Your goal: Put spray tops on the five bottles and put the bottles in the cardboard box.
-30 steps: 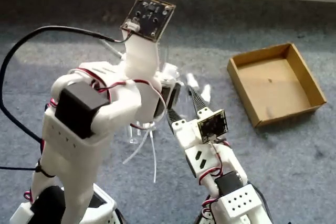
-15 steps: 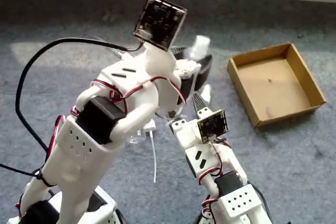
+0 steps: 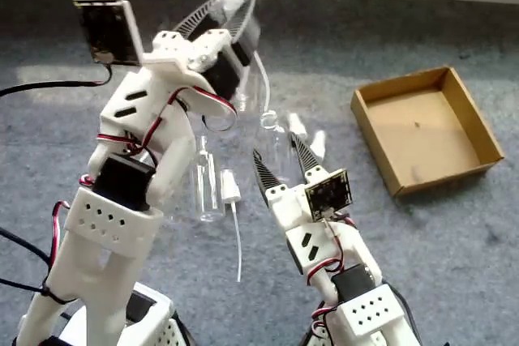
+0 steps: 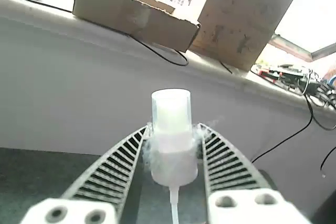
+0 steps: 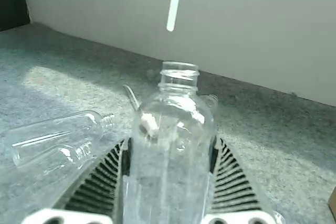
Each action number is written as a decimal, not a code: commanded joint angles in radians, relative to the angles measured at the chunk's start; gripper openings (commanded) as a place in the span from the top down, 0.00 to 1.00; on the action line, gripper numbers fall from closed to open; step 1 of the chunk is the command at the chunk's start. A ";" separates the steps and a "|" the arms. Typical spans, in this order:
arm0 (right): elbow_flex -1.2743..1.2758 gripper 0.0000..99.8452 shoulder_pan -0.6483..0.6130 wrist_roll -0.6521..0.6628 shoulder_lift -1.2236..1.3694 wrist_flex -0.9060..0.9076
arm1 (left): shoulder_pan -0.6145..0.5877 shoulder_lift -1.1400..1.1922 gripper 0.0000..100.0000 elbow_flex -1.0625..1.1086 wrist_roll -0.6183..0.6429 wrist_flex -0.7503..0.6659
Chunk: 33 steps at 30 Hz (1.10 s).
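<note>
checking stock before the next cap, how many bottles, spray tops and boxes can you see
clear bottles: 3 (gripped bottle, two lying bottles)
spray tops: 4 (raised top, three carpet tops)
cardboard box: 1
total: 8

Grey carpet (image 3: 454, 265); flat carton (image 4: 131, 14), tall carton (image 4: 247, 17), black cable (image 4: 153, 51) on white ledge (image 4: 37, 11).

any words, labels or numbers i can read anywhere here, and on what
None can be read.
The spray top, the clear bottle and the cardboard box carry no label or print that shows.
The boxes on the sill: any marks are too blurred to read.
</note>
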 commanded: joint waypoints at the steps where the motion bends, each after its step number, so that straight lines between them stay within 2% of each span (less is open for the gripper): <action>1: 0.107 0.97 -0.007 0.009 -0.012 -0.033 | -0.047 -0.027 1.00 -0.007 0.167 -0.034; 11: 0.108 0.97 -0.007 0.009 -0.012 -0.033 | -0.064 -0.016 1.00 0.062 0.178 -0.040; 18: 0.108 0.97 -0.007 0.009 -0.012 -0.033 | -0.065 0.077 1.00 0.053 0.178 -0.040; 25: 0.108 0.97 -0.007 0.009 -0.012 -0.033 | -0.107 0.084 1.00 0.058 0.178 -0.166; 33: 0.108 0.97 -0.007 0.009 -0.012 -0.033 | -0.111 0.082 1.00 0.091 0.176 -0.135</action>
